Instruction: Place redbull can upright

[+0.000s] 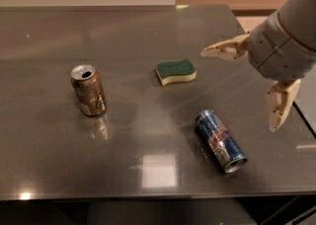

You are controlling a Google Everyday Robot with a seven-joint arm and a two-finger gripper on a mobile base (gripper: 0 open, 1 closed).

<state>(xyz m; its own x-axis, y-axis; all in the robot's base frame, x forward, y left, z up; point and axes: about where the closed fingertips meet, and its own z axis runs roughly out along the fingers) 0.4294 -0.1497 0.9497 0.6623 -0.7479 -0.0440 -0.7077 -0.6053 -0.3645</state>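
The redbull can (220,140) is slim, blue and silver with a red mark. It lies on its side on the steel table (148,41), at the front right, its open end toward the front edge. My gripper (242,88) hangs above the table at the right, up and right of the can and apart from it. Its two cream fingers are spread wide, one finger (224,49) pointing left toward the sponge, the other finger (280,104) pointing down. It holds nothing.
A wider brown-gold can (88,90) stands upright at the left. A green-and-yellow sponge (175,71) lies at the centre, behind the redbull can. The table's right edge runs just beyond my gripper, and the front edge is close to the lying can.
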